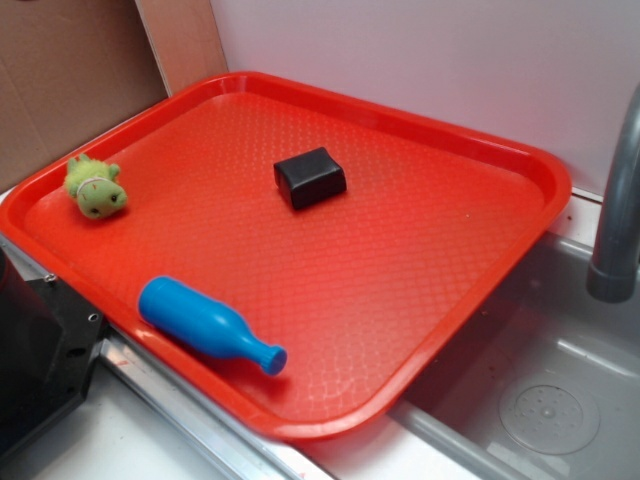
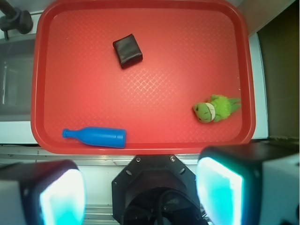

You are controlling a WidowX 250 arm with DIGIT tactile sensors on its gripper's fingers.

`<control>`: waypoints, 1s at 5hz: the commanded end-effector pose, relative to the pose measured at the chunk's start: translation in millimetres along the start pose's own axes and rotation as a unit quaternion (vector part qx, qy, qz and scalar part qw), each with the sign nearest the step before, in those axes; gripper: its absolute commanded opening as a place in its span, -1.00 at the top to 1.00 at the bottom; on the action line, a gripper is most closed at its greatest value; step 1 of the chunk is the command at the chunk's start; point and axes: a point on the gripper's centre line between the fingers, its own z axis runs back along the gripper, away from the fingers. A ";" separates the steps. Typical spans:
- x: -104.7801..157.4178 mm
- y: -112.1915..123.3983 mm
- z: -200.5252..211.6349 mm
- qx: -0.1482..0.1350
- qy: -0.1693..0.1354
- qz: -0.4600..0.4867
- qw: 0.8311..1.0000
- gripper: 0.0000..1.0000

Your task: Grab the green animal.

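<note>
While cropped at frame bottom, gripper (image 2: 140, 192) spread wide, green animal (image 2: 216, 108) untouched on tray (image 2: 140, 147).

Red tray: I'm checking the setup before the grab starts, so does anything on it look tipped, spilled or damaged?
Only the blue bottle-shaped toy lies on its side near the red tray's front rim. The green animal also lies flopped over. The black block sits flat. No spill or damage shows.

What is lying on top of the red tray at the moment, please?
Three things rest on the red tray: a green plush animal near one edge, a black block and a blue bottle-shaped toy on its side. Nothing visibly covers them; their undersides stay hidden.
</note>
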 end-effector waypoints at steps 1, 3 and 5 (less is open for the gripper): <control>0.0 0.0 0.0 0.000 0.000 0.000 1.000 -1.00; 24.7 26.8 -19.3 -0.001 -0.010 0.225 0.974 -1.00; 37.0 67.7 -67.3 -0.016 -0.043 0.459 0.887 -1.00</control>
